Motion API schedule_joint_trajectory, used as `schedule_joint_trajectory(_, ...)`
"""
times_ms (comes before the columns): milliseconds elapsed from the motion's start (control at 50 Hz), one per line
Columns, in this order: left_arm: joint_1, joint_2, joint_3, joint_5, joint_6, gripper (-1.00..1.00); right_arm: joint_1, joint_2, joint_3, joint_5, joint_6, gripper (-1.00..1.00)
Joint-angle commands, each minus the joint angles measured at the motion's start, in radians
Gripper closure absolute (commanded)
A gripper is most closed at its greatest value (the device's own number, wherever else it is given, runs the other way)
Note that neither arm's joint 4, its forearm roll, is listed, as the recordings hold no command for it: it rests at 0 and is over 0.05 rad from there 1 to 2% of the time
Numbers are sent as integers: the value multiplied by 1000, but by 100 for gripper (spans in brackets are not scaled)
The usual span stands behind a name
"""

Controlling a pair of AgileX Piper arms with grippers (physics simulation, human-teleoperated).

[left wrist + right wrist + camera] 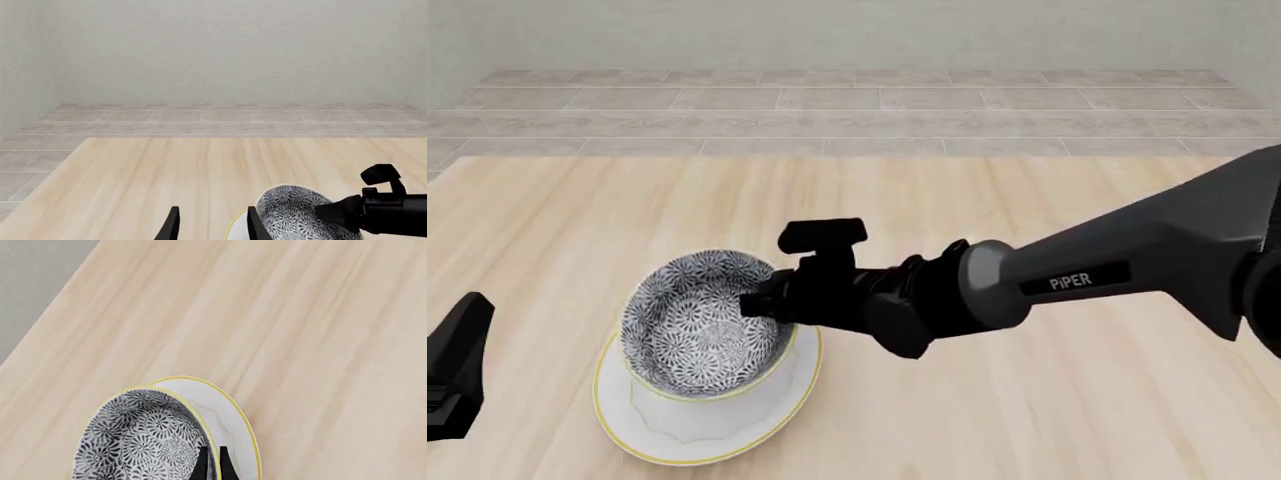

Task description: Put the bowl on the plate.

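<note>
The floral bowl (701, 325) sits tilted over the white plate (714, 437) at the table's front left. Whether it rests fully on the plate I cannot tell. My right gripper (757, 303) reaches in from the right and is shut on the bowl's right-hand rim. In the right wrist view, the right gripper (212, 464) has one finger inside and one outside the bowl (137, 440), with the plate (233, 422) beneath. My left gripper (213, 227) is open and empty, with the bowl (290, 210) and a sliver of the plate (235, 226) just beyond it.
The light wooden table (1028, 230) stretches away behind and to the right of the plate. Its far edge meets a tiled floor (854, 110) and a grey wall. The left arm (454, 375) shows at the front view's left edge.
</note>
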Motion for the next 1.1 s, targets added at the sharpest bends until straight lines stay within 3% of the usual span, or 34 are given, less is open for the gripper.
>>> schedule_joint_trajectory(20,0,0,0,0,0,-100,2,8,1,-13,12,100)
schedule_joint_trajectory(1100,0,0,0,0,0,-100,4,13,8,-23,10,100)
